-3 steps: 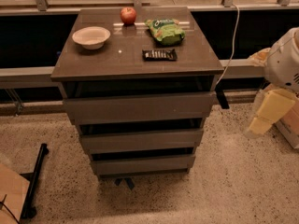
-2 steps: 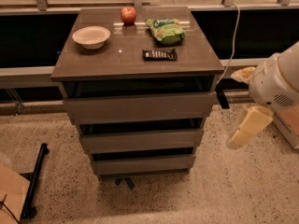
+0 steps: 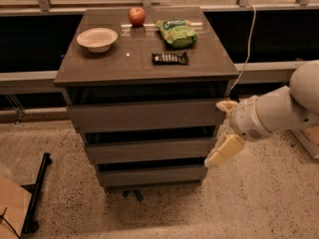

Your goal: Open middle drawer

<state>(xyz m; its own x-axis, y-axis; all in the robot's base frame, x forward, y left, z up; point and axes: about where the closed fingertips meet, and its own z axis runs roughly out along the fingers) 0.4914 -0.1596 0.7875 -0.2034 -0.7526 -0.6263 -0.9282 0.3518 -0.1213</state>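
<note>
Three matching grey-brown fronts noted in the cabinet [image 3: 124, 69], stacked one under another with a dark gap above each. Middle drawer [image 3: 149, 149] found between the top drawer [image 3: 144, 114] and the bottom drawer [image 3: 152, 176], at about 6 o'clock from the frame centre. Front panel flat and handleless; appears pushed in.

Gripper [image 3: 213, 133] located at 3 o'clock of the middle drawer, just beside the cabinet's right edge; contact with the cabinet not determinable. Fingers spread well apart: upper finger [image 3: 226, 105] level with the top drawer, lower finger [image 3: 222, 152] level with the right end of the middle drawer's front. White arm [image 3: 279, 111] behind it, extending in from 3 o'clock of the frame.

On the cabinet top, reckoned from its centre:
- white bowl [image 3: 97, 38] at 9 o'clock
- red apple [image 3: 136, 16] at 12 o'clock
- green snack bag [image 3: 175, 32] at 2 o'clock
- dark wrapped bar [image 3: 170, 58] at 4 o'clock

White cable [image 3: 246, 59] hanging at 3 o'clock of the cabinet top. Black stand [image 3: 37, 190] lying on the speckled floor [image 3: 259, 203] at 8 o'clock of the frame.
</note>
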